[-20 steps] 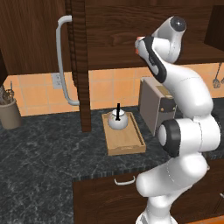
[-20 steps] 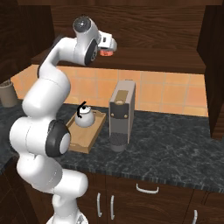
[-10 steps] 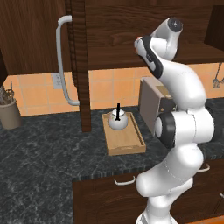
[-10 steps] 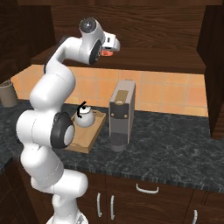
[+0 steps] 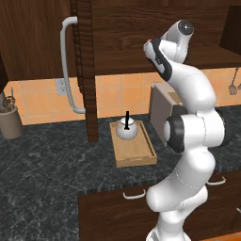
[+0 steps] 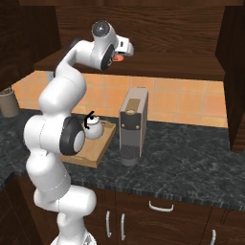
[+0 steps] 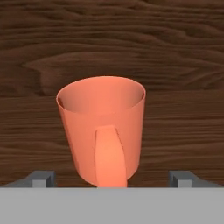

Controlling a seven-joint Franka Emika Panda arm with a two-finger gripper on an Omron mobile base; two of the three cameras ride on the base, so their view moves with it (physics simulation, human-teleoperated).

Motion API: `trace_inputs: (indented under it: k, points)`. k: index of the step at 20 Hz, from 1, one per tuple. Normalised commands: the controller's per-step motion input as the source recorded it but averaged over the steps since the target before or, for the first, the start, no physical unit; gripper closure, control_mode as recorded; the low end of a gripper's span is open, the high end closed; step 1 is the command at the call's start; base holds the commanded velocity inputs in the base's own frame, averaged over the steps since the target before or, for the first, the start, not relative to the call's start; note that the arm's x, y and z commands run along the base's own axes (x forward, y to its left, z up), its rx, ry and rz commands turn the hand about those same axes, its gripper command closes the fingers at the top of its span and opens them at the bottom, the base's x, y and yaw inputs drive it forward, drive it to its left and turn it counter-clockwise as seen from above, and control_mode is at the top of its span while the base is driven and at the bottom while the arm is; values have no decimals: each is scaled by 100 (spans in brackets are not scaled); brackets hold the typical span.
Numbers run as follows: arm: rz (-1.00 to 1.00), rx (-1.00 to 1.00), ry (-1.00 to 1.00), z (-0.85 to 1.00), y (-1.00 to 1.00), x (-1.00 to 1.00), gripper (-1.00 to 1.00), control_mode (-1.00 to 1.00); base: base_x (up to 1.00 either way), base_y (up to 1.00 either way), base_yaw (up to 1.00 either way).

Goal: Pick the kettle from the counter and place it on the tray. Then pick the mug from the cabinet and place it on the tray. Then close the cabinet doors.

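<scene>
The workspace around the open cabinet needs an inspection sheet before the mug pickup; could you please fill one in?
Surface: counter, dark speckled stone, drawer fronts below.
Job's things: kettle sits upright at the far end of the tray; mug stands upright on the cabinet shelf, handle facing the hand camera; cabinet door is open.
Clutter: coffee machine beside the tray; utensil pot at the wall.
Grippers: gripper open, fingertips on either side of the mug, not closed on it.
Cables: nothing seen.
Surroundings: orange tiled backsplash; utensils hanging at the wall.
</scene>
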Motion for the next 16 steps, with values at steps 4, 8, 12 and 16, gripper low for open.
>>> trace_inputs:
  k: [4, 8, 12, 16]
  points:
    - [2, 0, 0, 0, -1, 9, -100, -100, 0, 0, 0]
    - [2, 0, 0, -1, 0, 16, -100, -100, 0, 0, 0]
    - [1, 0, 0, -3, 0, 16, -100, -100, 0, 0, 0]
    - [2, 0, 0, -1, 0, 2, 100, -100, 0, 0, 0]
